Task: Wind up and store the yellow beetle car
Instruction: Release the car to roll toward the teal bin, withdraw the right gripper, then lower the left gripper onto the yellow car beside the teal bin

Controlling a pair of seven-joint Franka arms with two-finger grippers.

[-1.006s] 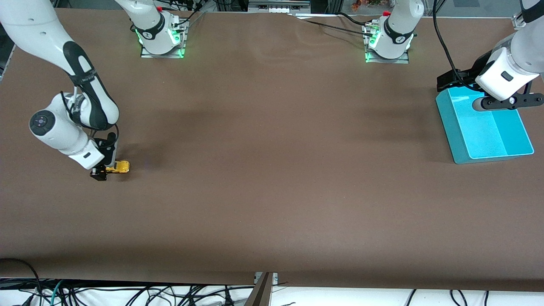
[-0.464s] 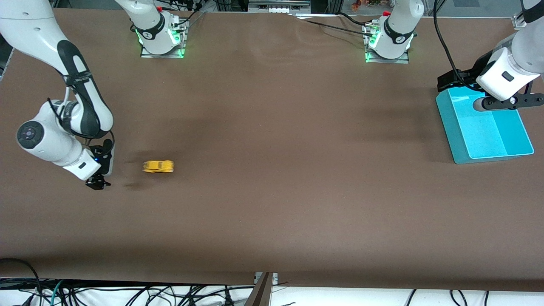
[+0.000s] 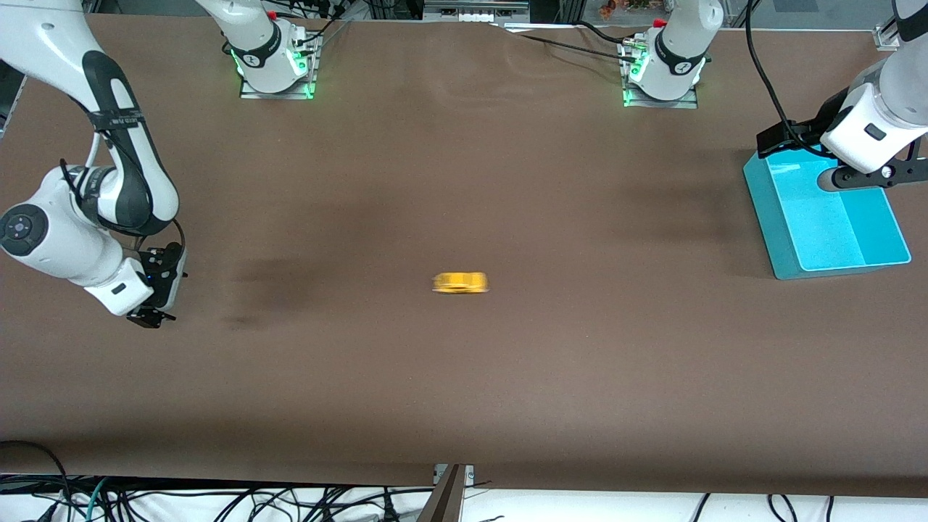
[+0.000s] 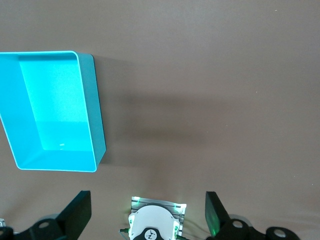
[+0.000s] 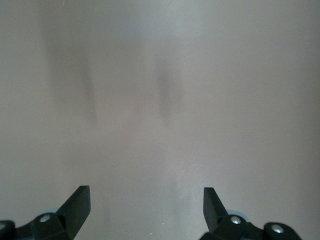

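Note:
The yellow beetle car (image 3: 460, 282) is a small blurred yellow shape on the brown table near its middle, free of both grippers. My right gripper (image 3: 150, 317) is open and empty, low over the table at the right arm's end, well away from the car; its wrist view (image 5: 145, 205) shows only bare table between the fingers. My left gripper (image 4: 147, 215) is open and empty, up over the teal bin (image 3: 826, 217) at the left arm's end. The bin (image 4: 55, 110) is empty in the left wrist view.
The two arm bases (image 3: 275, 58) (image 3: 663, 65) stand along the table's edge farthest from the front camera. Cables hang below the table's nearest edge (image 3: 449, 475). The left arm's base (image 4: 155, 225) shows in the left wrist view.
The right gripper let go of the car, which has rolled across the table toward the left arm's end. The right gripper has drawn back toward its own end. The left gripper shifted slightly over the bin.

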